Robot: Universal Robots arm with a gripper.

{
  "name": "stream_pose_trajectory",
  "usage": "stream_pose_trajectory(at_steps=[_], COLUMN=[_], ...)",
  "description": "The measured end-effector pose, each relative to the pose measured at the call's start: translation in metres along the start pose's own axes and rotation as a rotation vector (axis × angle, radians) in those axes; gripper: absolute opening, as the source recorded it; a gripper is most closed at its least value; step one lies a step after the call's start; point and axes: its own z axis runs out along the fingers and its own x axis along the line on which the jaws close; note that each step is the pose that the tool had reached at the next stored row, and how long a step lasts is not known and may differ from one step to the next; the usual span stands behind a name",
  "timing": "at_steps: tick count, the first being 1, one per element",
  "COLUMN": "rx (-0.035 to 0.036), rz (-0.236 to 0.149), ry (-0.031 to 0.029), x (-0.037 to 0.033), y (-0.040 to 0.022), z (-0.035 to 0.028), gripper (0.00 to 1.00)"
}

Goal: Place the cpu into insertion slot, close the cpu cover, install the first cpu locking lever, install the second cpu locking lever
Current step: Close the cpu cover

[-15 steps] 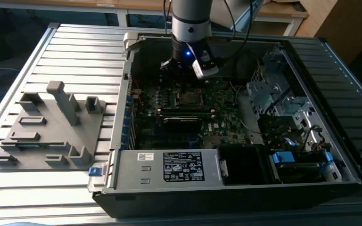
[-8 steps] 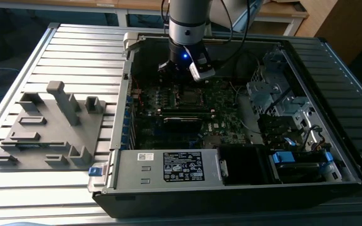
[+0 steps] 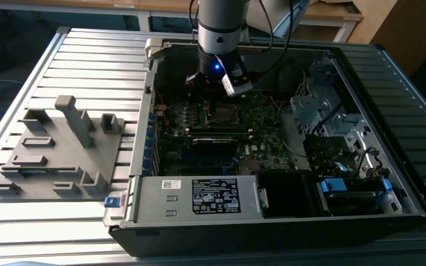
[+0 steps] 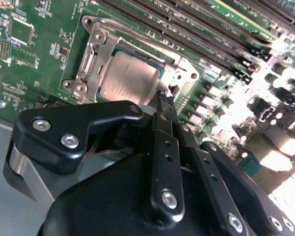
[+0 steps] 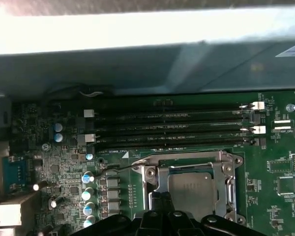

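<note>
From where I stand, the arm reaches down into the open computer case [image 3: 346, 61] on the slatted table [image 3: 87, 50], a little above the middle of the exterior view. The cpu [image 4: 130, 78] lies seated in the insertion slot [image 4: 137, 51]. The cpu cover [image 4: 88, 64] looks folded flat around it, its cut-out showing the grey top. The pincer [image 4: 164, 104] hangs at one corner of the socket, tips drawn together with nothing I can make out between them. In the first wrist view a thin wire locking lever [image 5: 113, 167] juts out from the frame, apparently unlatched. I judge the first lever step is in hand. It calls for pressing that wire down and tucking it under its catch without dragging the cover.
</note>
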Motion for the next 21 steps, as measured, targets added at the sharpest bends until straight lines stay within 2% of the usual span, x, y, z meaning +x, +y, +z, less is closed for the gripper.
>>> stream_pose_trajectory(at_steps=[8, 12, 16, 21], rx=[-0.0016, -0.0017, -0.0014, -0.0022], rz=[0.000, 0.000, 0.000, 0.000], ry=[0.0001, 0.0003, 0.0003, -0.0001], x=[0.0013, 0.0015, 0.0024, 0.0025], y=[-0.0005, -0.0006, -0.0011, -0.0011], z=[0.0088, 0.0092, 0.0134, 0.0144], gripper=[0.10, 0.10, 0.10, 0.10])
